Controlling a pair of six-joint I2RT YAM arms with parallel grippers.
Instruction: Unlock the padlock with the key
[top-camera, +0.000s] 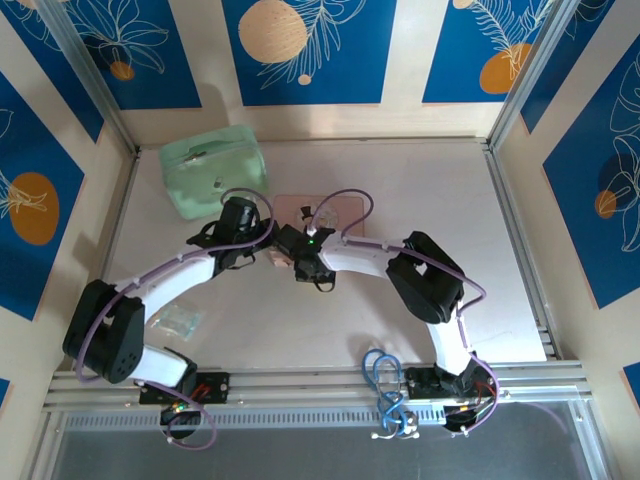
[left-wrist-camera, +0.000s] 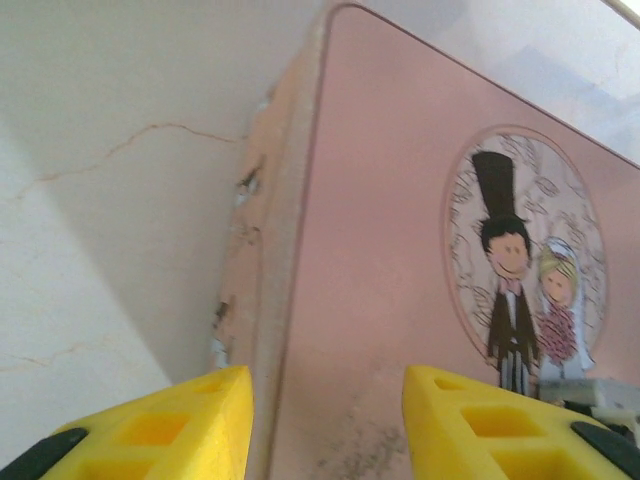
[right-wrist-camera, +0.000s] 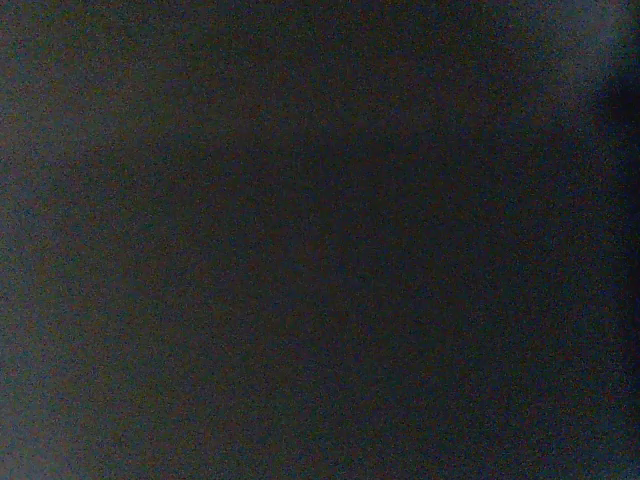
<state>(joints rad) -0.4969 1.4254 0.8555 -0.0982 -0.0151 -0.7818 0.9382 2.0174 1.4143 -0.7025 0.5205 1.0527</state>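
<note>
While the left tool (left-wrist-camera: 325, 400) hangs low over one edge of the pink tin (left-wrist-camera: 390, 250), its yellow fingers (left-wrist-camera: 190, 425) stand half apart with nothing gripped between them, one above the lid and one out past the rim. The right tool (top-camera: 298, 255) meets it close over that same side of the tin; its jaws are narrow. I cannot tell where the padlock and key lie; my guess is beneath the two tools, at the tin's side. To do this step well, I judge, one tool should pin the padlock steady while the other lines the key up squarely with the keyhole before pushing. The turn should be gentle, since so thin a key could slip or bend. Beyond, the pale, hairline-cracked desk (top-camera: 430, 200) carries a mint-green case (top-camera: 213, 172) at its far left. Blue wall panels (top-camera: 305, 50) with white leaves and orange discs close the room.
</note>
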